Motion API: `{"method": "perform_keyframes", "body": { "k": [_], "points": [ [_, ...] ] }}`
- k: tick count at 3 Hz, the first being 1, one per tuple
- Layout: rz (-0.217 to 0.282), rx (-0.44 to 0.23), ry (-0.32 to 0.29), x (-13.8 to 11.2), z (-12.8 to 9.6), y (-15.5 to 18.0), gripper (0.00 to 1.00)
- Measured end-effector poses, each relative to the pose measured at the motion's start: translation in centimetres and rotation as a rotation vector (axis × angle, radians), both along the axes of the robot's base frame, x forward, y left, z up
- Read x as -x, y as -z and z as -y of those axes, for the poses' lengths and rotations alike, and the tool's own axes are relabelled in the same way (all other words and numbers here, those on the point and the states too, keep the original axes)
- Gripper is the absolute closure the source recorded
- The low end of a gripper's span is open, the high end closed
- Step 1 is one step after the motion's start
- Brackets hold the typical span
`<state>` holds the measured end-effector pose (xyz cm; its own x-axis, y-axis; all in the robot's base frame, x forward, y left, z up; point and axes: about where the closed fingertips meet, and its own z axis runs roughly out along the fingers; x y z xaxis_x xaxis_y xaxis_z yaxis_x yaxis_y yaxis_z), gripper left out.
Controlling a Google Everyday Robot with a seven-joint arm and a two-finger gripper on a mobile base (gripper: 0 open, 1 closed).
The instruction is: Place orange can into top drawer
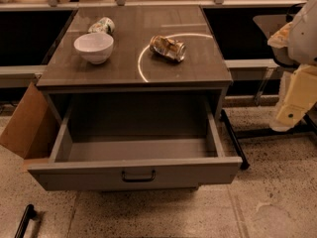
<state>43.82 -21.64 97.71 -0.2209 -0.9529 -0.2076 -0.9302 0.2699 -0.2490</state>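
The orange can (168,48) lies on its side on the cabinet top (198,68), right of the middle, its sides dented. The top drawer (136,175) is pulled wide open below the cabinet top, and its grey inside shows nothing in it. A dark bar handle (138,176) sits at the middle of its front panel. My gripper (288,117) hangs at the far right of the camera view, beside the cabinet and well to the right of the can. It is well above the height of the drawer and holds nothing that I can see.
A white bowl (94,47) stands at the left on the cabinet top. A white-and-green patterned can (102,25) lies behind it. A cardboard piece (25,125) leans at the cabinet's left side. A dark bar (233,138) lies on the floor at the left.
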Motion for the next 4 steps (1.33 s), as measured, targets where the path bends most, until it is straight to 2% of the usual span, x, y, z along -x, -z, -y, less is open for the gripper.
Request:
{"method": "perform_keyframes", "body": {
  "k": [1,2,3,4],
  "points": [
    [0.0,0.0,0.0,0.0,0.0,0.0,0.0],
    [0.017,-0.062,-0.008,-3.5,-1.3,0.5,0.0],
    [0.033,-0.159,-0.017,-8.6,-3.7,1.4,0.0],
    [0.056,-0.282,0.016,-13.7,-6.1,2.3,0.0]
  ]
}}
